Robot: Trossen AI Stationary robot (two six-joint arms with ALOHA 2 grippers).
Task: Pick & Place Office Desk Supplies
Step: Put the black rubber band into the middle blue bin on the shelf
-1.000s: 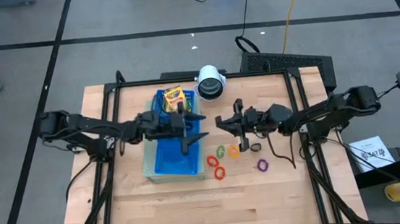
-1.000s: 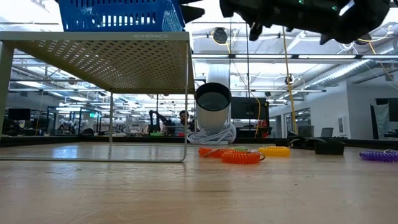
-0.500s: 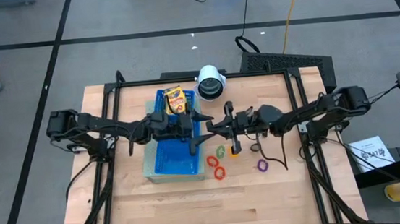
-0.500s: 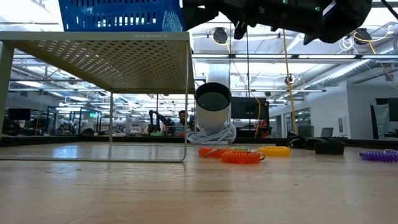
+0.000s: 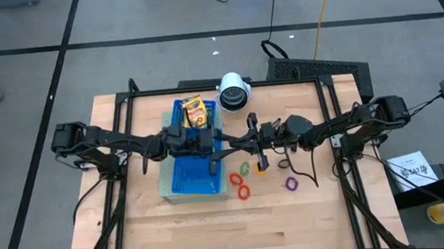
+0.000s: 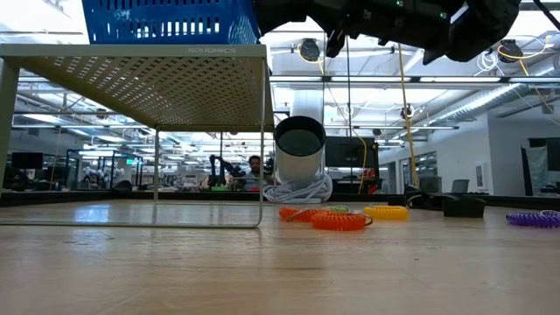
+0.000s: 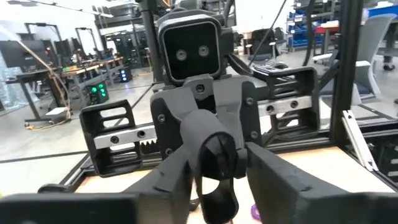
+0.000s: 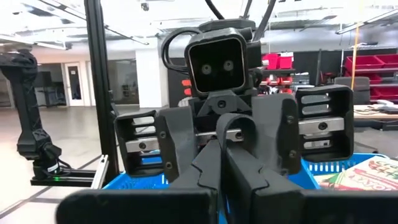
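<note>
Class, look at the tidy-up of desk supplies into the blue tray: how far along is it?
Done: one crayon box lies in the blue tray. In hand: the right gripper is shut on a looped black strap above the tray's edge, facing the left gripper. Left: the two red rings, green ring, orange ring and purple ring lie on the table.

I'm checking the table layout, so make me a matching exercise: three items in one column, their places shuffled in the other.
Items:
1. yellow-and-green cardboard crayon box
2. white round cylinder with a dark centre
3. thin purple ring

Places:
a. on the bare wooden table, farthest from the tray
b. inside the blue plastic tray
c. at the table's far edge, beside the tray

Pairs: 1-b, 2-c, 3-a
</note>
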